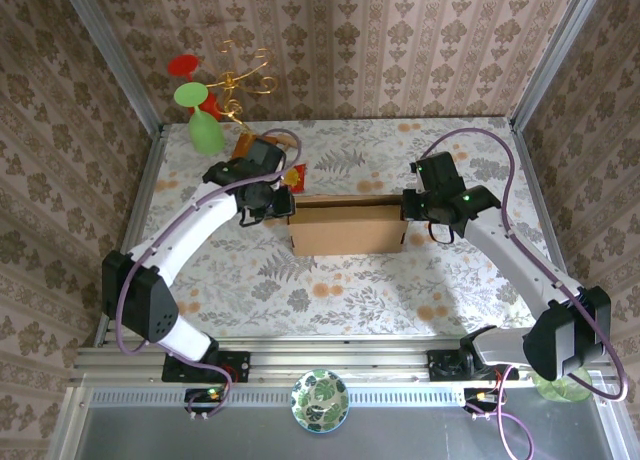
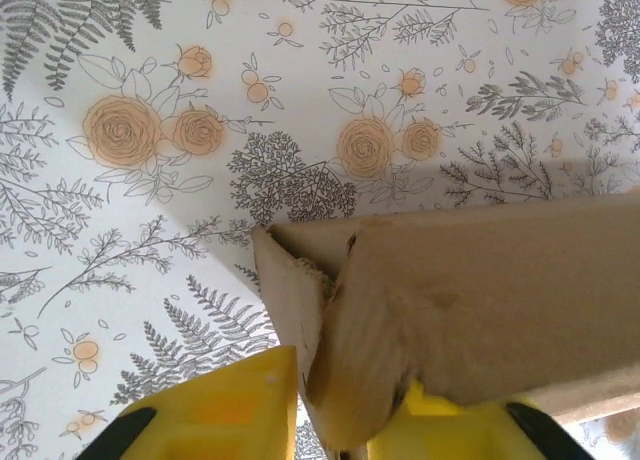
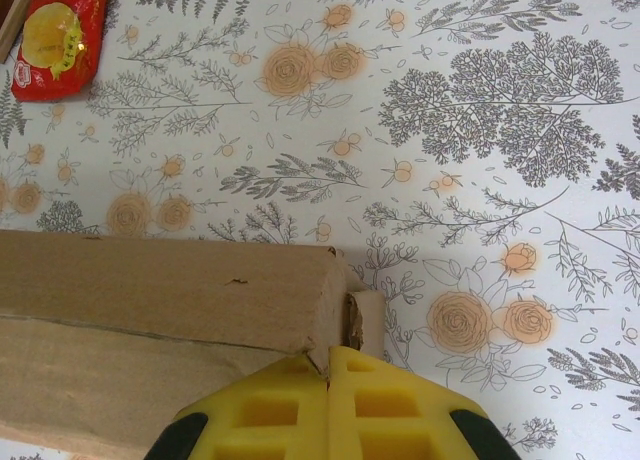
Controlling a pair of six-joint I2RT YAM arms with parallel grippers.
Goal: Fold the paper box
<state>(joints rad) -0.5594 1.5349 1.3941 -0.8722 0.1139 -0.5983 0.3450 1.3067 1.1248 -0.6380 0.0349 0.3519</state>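
Maybe to steady the paper box point(image 1: 345, 235), the clenched right claw point(image 3: 328, 365) sits at its three o'clock end; whether the left claw point(image 2: 340, 400) grips, I can't tell.

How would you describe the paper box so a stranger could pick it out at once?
On the floral tabletop, look to the middle, between the left arm and the right arm. The paper box lies there, a long low block. It is plain brown cardboard and the biggest item, unlike the green glass and red packet behind it.

no legible text anywhere
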